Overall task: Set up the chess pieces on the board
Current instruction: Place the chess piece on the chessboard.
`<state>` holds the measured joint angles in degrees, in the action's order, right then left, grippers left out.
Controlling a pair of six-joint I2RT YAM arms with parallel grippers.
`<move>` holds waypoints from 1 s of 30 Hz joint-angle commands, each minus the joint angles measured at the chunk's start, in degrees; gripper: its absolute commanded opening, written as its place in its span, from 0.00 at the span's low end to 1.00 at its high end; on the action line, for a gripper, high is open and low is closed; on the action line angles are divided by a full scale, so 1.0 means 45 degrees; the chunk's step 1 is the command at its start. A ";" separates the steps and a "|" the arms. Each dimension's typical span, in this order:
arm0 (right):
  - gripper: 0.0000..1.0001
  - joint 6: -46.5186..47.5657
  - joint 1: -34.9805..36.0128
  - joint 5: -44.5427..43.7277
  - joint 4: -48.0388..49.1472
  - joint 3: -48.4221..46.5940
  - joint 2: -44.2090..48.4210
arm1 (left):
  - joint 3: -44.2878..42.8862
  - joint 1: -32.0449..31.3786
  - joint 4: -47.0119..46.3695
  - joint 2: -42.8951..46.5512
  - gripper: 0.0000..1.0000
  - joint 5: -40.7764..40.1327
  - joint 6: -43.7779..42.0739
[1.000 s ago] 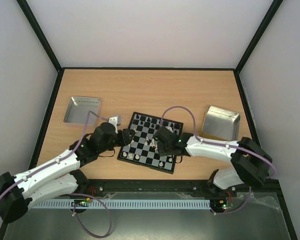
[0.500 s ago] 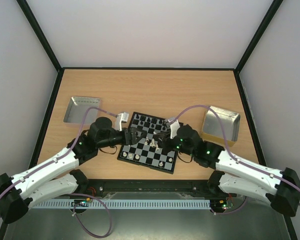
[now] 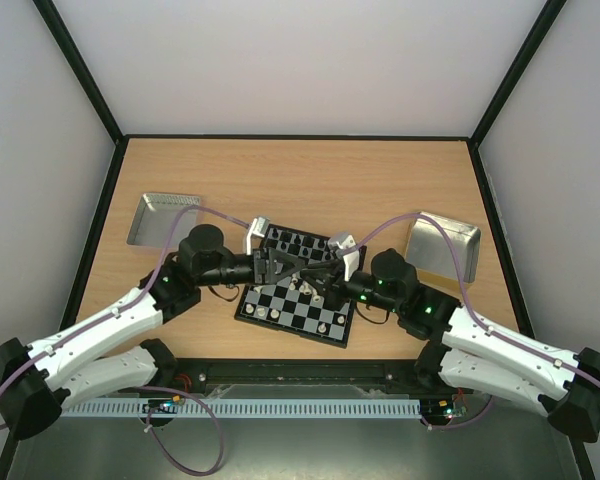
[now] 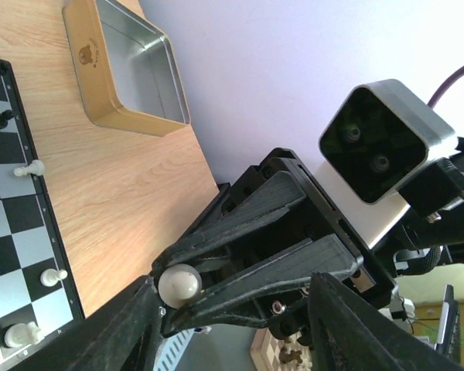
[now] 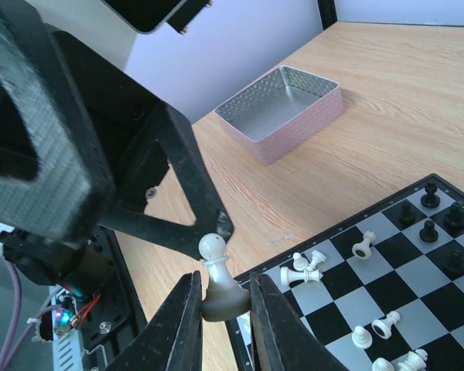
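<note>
My right gripper (image 5: 225, 297) is shut on the base of a cream-white pawn (image 5: 219, 282), held upright above the board's (image 3: 242, 308) middle. My left gripper (image 4: 232, 309) faces it tip to tip, its jaws apart on either side of the pawn's head. The pawn's round head (image 4: 178, 284) sits close to the left gripper's left-hand finger (image 4: 135, 328). From above, the left gripper (image 3: 275, 265) and right gripper (image 3: 315, 278) meet over the board. Black pieces (image 3: 298, 240) line the far row. White pieces (image 5: 301, 270) lie toppled on the squares, while others (image 3: 325, 325) stand near the front edge.
A shiny metal tray (image 3: 165, 218) lies left of the board and another tray (image 3: 443, 245) right of it, both on the wooden table. Black frame posts and pale walls enclose the table. Both arms' cables arch over the board's sides.
Both grippers have come together over the middle of the board. The right arm swung round with the pawn toward the left gripper. The left gripper moved right and its jaws widened, then narrowed.
</note>
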<state>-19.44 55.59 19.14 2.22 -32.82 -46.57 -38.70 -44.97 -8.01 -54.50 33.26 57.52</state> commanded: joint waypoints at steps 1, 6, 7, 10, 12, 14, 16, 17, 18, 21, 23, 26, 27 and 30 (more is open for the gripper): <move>0.15 0.0291 0.0081 0.0414 0.0687 0.0163 0.0269 | -0.0315 0.0072 -0.0390 -0.0265 0.52 0.0549 0.0374; 0.15 0.0231 0.0082 0.0367 0.0689 0.0182 0.0270 | 0.0077 0.0072 -0.1431 -0.0487 0.37 0.0726 0.0926; 0.15 0.0220 0.0075 0.0363 0.0680 0.0169 0.0270 | 0.0149 0.0072 -0.1641 -0.0518 0.34 0.0748 0.1036; 0.15 0.0162 0.0083 0.0375 0.0692 0.0216 0.0270 | 0.0239 0.0072 -0.1842 -0.0528 0.28 0.0671 0.1153; 0.15 0.0143 0.0085 0.0355 0.0698 0.0242 0.0256 | 0.0247 0.0072 -0.1835 -0.0570 0.23 0.0684 0.1099; 0.15 0.0141 0.0069 0.0329 0.0694 0.0232 0.0251 | 0.0255 0.0072 -0.1833 -0.0592 0.18 0.0721 0.1026; 0.15 0.0132 0.0073 0.0300 0.0712 0.0236 0.0250 | 0.0250 0.0081 -0.1661 -0.0610 0.16 0.0673 0.0896; 0.15 0.0123 0.0068 0.0299 0.0729 0.0224 0.0236 | 0.0268 0.0073 -0.1609 -0.0617 0.14 0.0649 0.0818; 0.15 0.0112 0.0073 0.0296 0.0727 0.0211 0.0231 | 0.0273 0.0072 -0.1559 -0.0639 0.14 0.0634 0.0771; 0.15 0.0130 0.0072 0.0298 0.0713 0.0218 0.0213 | 0.0211 0.0081 -0.1251 -0.0704 0.17 0.0593 0.0523; 0.15 0.0121 0.0079 0.0334 0.0671 0.0196 0.0212 | 0.0061 0.0072 -0.0750 -0.0781 0.27 0.0393 0.0205; 0.15 0.0158 0.0070 0.0321 0.0556 0.0160 0.0192 | -0.0124 0.0072 -0.0133 -0.0844 0.32 0.0186 -0.0198; 0.15 0.0175 0.0068 0.0294 0.0488 0.0132 0.0177 | -0.0213 0.0072 0.0093 -0.0868 0.33 0.0127 -0.0376; 0.15 0.0199 0.0068 0.0321 0.0252 0.0023 0.0052 | -0.0481 0.0072 0.0723 -0.1014 0.30 -0.0044 -0.0808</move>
<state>-19.25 55.59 20.62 3.53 -32.45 -46.17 -38.37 -44.91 -9.21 -58.28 34.15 57.60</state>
